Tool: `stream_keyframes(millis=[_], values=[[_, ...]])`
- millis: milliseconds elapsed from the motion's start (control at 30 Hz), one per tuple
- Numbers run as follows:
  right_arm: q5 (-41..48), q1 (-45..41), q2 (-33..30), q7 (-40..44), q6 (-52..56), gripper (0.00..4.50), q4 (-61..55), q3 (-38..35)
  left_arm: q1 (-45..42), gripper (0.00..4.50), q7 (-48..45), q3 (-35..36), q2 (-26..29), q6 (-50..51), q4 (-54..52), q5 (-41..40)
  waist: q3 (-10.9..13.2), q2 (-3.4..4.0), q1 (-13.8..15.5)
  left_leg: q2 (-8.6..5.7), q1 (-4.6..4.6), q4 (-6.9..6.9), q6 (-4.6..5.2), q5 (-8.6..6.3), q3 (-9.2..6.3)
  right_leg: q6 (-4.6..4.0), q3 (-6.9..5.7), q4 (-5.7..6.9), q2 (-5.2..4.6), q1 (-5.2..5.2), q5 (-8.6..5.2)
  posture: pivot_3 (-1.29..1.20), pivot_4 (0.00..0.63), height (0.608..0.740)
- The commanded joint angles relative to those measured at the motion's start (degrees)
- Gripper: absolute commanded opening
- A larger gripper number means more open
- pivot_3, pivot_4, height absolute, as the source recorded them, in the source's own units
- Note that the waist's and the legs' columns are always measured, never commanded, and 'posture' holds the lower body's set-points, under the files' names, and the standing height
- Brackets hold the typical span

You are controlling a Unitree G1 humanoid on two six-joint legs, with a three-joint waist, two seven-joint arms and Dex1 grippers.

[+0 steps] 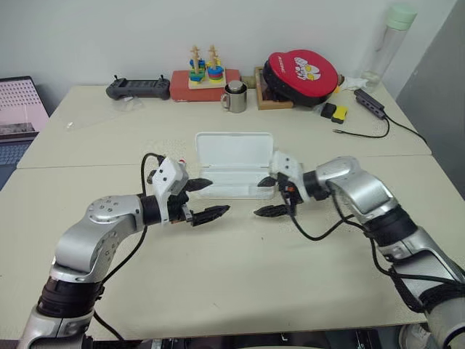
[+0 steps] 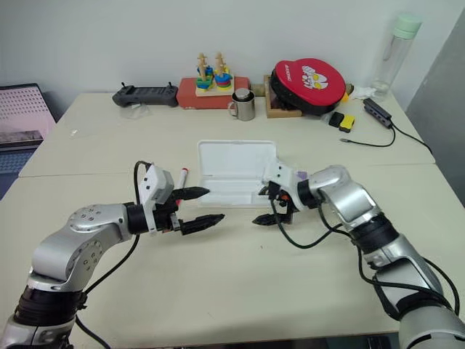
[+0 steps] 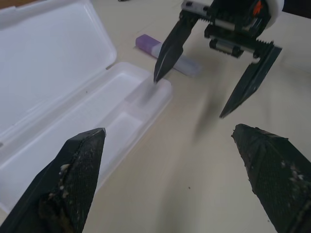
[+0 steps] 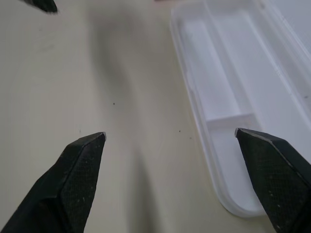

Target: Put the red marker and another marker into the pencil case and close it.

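The pencil case (image 1: 234, 166) lies open on the worktop (image 1: 240, 262). Left gripper (image 1: 202, 198) and right gripper (image 1: 269, 196), both spread wide and empty, hover just before it. The red marker (image 2: 181, 177) lies beside its left end, another marker (image 3: 167, 55) beside its right.

Both arms have silver-grey rounded shells with black joint segments. Each wrist carries a white housing. Black cables loop outside each forearm. The left tool (image 1: 205, 198) and right tool (image 1: 268, 196) each bear two black, tapered, pointed fingers.
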Motion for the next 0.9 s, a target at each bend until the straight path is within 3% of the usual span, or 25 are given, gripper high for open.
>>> stream_keyframes(millis=[33,100,200,733,900], values=[[-3.05,-1.85,1.62,-0.20,-2.51,4.49,3.74,0.59,-1.43,4.50,0.03,1.03,-0.60,-1.70,0.54,0.23,0.00,0.00,-0.23,0.00,0.00,0.00,0.00,0.00,-0.01,0.00,0.00,0.00,0.00,0.00,0.00,0.00,0.150,0.740],[-4.50,-2.41,3.08,-0.94,-3.04,4.49,6.94,0.70,-1.55,4.50,-0.12,1.12,-0.69,-1.90,1.07,0.35,0.00,0.00,-0.39,0.00,0.00,0.00,0.00,0.00,0.00,0.00,-0.01,0.00,0.00,-0.02,0.00,0.00,0.150,0.740],[-6.17,-3.45,5.26,-2.19,-3.62,4.02,10.80,0.27,-1.30,4.50,-0.31,0.79,-0.88,-2.64,1.96,0.97,0.00,0.00,-0.48,0.00,0.02,-0.01,0.00,0.00,0.03,0.00,-0.02,0.03,0.01,-0.03,0.00,0.00,0.150,0.740],[-7.54,-3.53,6.48,0.12,-4.90,0.11,9.37,-1.20,-0.23,4.50,-0.01,1.17,-1.58,-2.45,1.90,0.81,0.00,0.01,-0.50,-0.01,0.01,0.01,-0.01,0.00,0.01,0.00,0.01,0.04,0.00,-0.03,0.00,0.00,0.150,0.740],[-5.15,-0.95,5.97,1.83,-4.52,0.05,1.70,-2.59,2.49,4.50,0.45,3.78,-0.63,-0.65,-0.29,-1.06,-0.01,0.01,-0.53,-0.01,0.01,0.03,-0.01,0.00,0.00,0.00,0.01,0.06,0.00,-0.03,0.00,0.00,0.150,0.740]])
